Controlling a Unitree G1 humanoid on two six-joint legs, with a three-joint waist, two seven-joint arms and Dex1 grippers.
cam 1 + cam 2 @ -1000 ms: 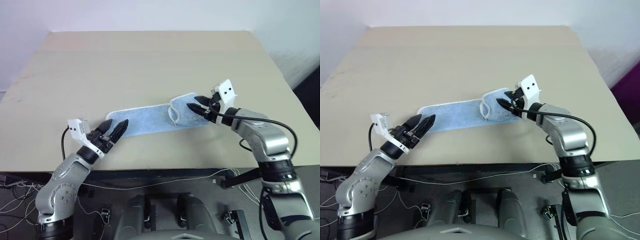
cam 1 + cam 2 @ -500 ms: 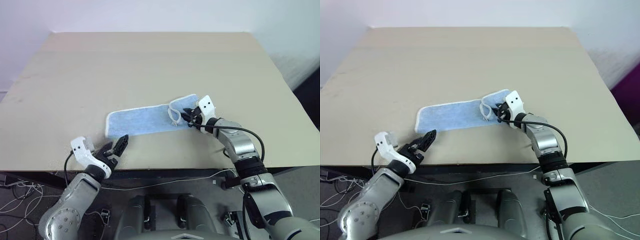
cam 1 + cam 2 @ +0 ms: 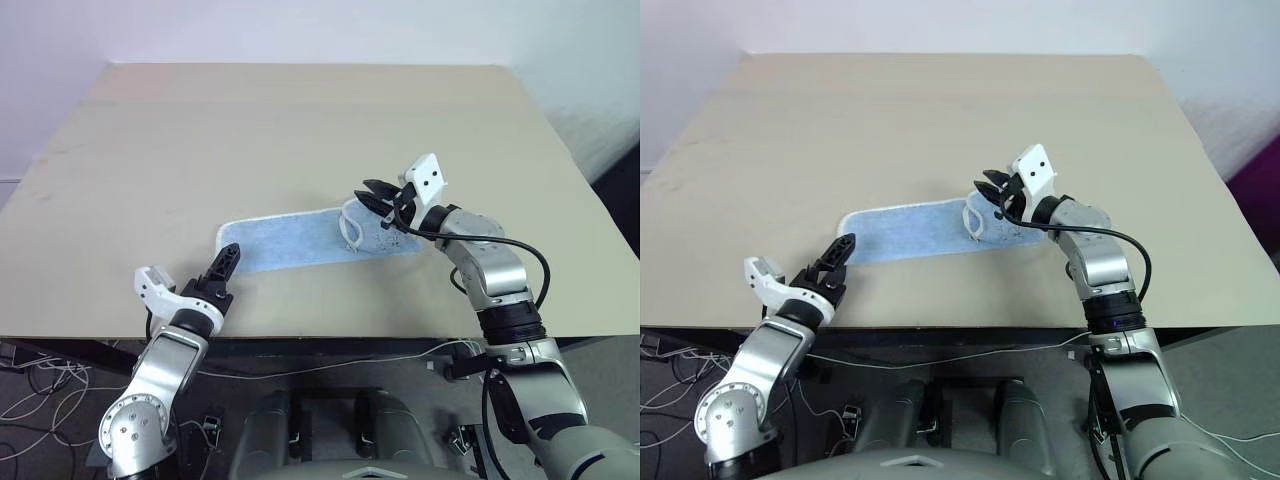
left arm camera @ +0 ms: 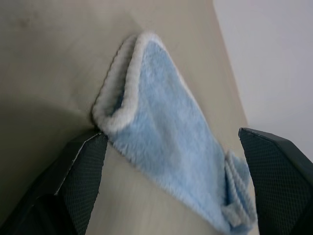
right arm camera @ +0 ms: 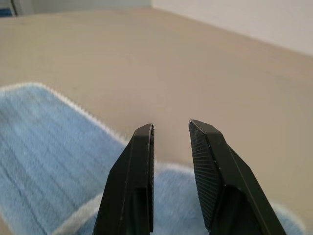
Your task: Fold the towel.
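The left gripper (image 3: pixel 226 262), fingers spread wide, has moved down to the towel (image 3: pixel 295 240)'s left end on the worktop (image 3: pixel 300 130), while the right gripper (image 3: pixel 376 194), fingers narrowly parted and empty, has lifted off its right end, so neither holds it.

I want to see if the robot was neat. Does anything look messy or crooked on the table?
A little. The blue towel lies slanted across the table, folded into a long strip. Its end by the right hand is bunched up, with the white loop tag sticking out. Nothing is spilled or torn.
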